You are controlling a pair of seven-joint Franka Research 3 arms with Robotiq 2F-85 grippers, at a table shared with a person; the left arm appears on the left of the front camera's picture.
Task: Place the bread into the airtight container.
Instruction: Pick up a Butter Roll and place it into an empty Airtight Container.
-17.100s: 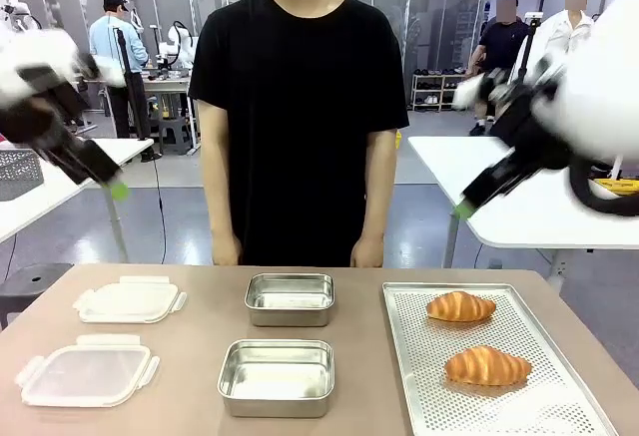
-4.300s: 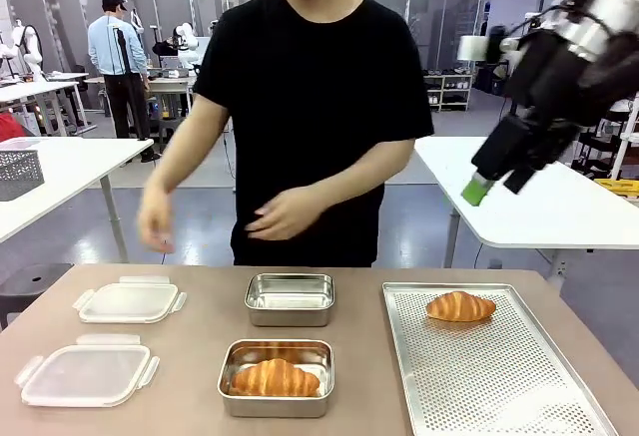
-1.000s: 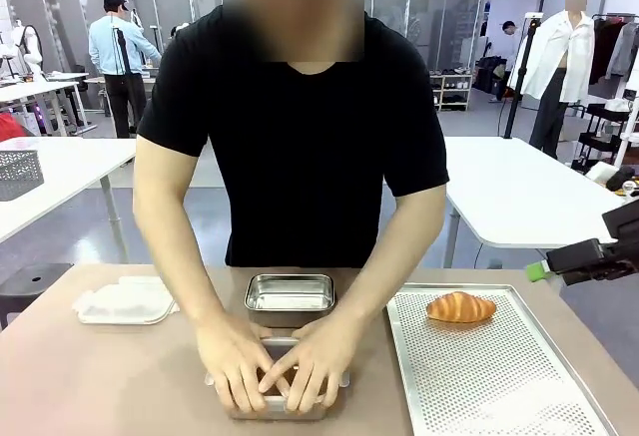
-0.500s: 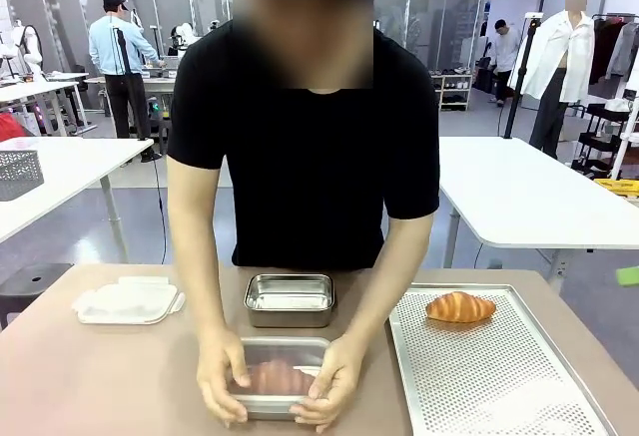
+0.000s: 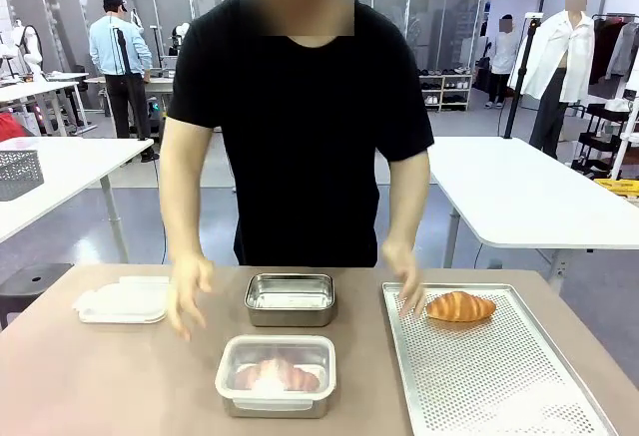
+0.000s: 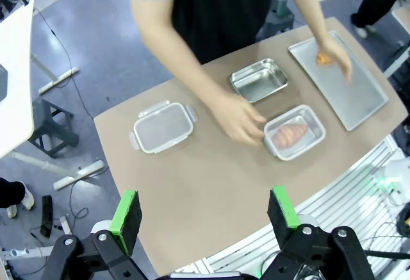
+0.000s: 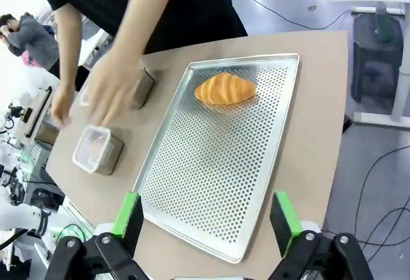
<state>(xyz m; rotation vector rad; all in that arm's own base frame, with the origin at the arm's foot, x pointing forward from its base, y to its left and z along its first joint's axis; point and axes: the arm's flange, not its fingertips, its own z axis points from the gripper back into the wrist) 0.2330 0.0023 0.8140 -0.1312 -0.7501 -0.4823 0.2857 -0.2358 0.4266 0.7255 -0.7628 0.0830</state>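
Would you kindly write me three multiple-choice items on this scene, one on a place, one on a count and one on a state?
1. Where is the uncovered croissant? A on the tray B on the floor C on a plate
2. How many loose lids lie on the table? A none B one C two
3. The near container is: A open and empty B lidded, bread inside C tipped over
1 A, it lies at the tray's far end; 2 B, one lies at the far left; 3 B, it is closed and bread shows through the top.
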